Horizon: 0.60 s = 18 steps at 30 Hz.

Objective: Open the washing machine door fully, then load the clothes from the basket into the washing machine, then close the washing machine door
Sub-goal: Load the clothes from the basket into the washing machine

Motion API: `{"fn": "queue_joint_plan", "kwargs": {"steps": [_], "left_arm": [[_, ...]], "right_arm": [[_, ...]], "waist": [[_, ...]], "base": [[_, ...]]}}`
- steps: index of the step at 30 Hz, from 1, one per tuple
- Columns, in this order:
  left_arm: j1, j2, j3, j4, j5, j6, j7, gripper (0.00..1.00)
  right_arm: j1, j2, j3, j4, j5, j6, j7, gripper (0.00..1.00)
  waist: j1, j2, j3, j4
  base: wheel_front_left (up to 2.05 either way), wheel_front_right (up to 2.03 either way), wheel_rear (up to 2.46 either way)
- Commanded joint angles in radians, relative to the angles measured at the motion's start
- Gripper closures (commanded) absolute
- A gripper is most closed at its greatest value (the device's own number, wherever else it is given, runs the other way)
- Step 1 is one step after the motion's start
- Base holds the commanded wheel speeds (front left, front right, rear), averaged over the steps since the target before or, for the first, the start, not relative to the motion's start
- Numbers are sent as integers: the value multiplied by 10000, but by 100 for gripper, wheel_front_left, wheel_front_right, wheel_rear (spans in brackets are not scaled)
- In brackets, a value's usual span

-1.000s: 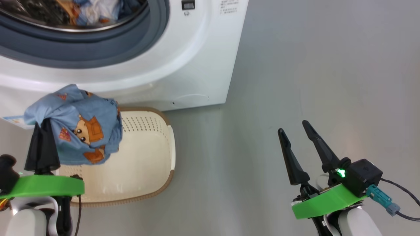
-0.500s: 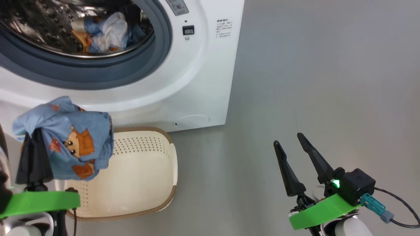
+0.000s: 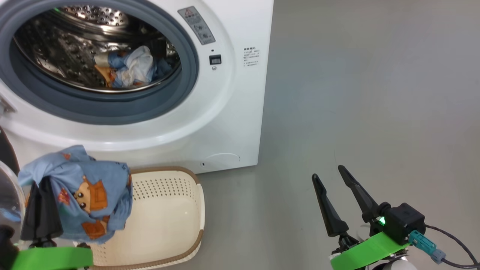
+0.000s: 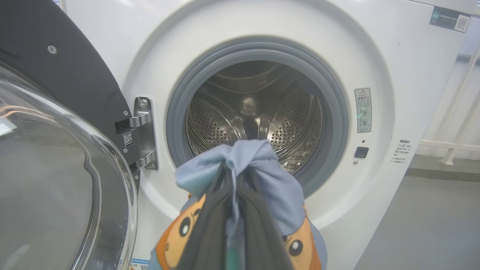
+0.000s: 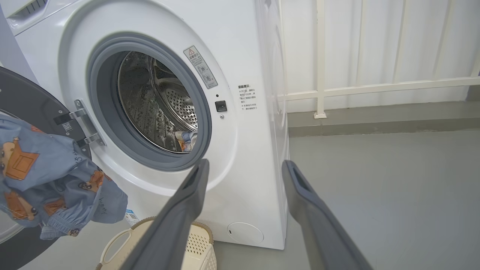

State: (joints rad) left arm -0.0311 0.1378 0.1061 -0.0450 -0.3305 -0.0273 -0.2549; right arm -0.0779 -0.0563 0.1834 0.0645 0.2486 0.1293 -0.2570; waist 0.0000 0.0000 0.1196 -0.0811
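The washing machine (image 3: 232,93) stands with its drum open, and some clothes (image 3: 127,69) lie inside it. Its door (image 4: 56,168) is swung out to the left, glass bowl facing me. My left gripper (image 3: 37,185) is shut on a light blue printed garment (image 3: 86,191), held above the left end of the basket (image 3: 200,210) and below the drum opening. In the left wrist view the garment (image 4: 262,176) drapes over the closed fingers in front of the drum. My right gripper (image 3: 328,171) hangs open over the floor to the right, holding nothing.
Bare grey floor (image 3: 375,93) stretches right of the machine. A white railing (image 5: 318,75) runs along the wall behind it. A cable (image 3: 450,240) trails from my right wrist. The basket's inside looks bare in the head view.
The head camera has tilted up, so the whole picture slid down and more of the drum shows. The left gripper still holds the garment over the basket; the right gripper stays open.
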Motion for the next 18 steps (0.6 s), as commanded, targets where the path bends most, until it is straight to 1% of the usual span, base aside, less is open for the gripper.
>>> {"fn": "queue_joint_plan", "kwargs": {"steps": [1, 6, 18], "left_arm": [[-22, 201, 378, -410, 54, 110, 10, 100], [310, 311, 329, -525, 172, 136, 88, 100], [727, 352, 297, -932, 99, 216, 280, 100]], "right_arm": [[127, -4, 285, -214, 58, 14, -48, 0], [243, -17, 318, -179, 64, 14, -48, 0], [355, -9, 318, -243, 82, 14, -48, 0]], "waist": [[0, 0, -152, -31], [0, 0, -366, -53], [0, 0, -394, -40]], "base": [[0, 0, 0], [0, 0, 0], [0, 0, 0]]}}
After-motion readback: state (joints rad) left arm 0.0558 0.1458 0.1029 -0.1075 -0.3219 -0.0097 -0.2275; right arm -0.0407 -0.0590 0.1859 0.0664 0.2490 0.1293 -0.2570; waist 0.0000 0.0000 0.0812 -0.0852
